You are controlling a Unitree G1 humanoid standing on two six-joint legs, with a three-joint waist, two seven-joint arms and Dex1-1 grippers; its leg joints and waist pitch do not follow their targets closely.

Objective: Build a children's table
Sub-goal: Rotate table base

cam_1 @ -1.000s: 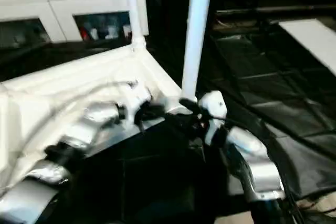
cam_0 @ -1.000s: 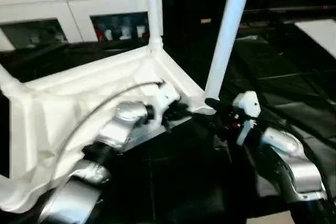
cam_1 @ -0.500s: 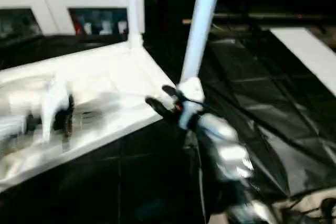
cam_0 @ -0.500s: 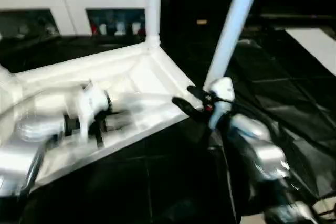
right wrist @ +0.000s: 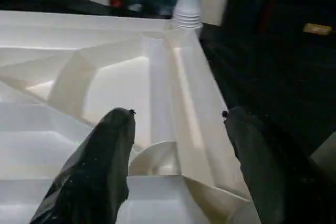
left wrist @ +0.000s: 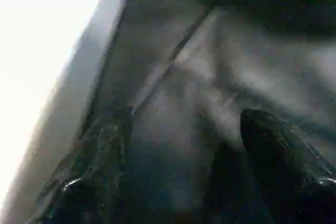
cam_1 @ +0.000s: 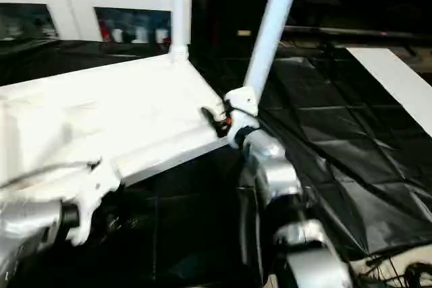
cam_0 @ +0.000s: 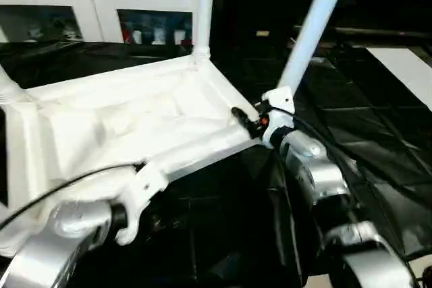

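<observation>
Upside-down tabletop with long axis running left-right, legs pointing up; right gripper spread astride its corner rim, left gripper spread, empty.

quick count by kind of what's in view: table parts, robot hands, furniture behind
tabletop: 1
table legs in view: 3
robot hands, left hand and right hand: 2
white cabinet: 1
total: 7
</observation>
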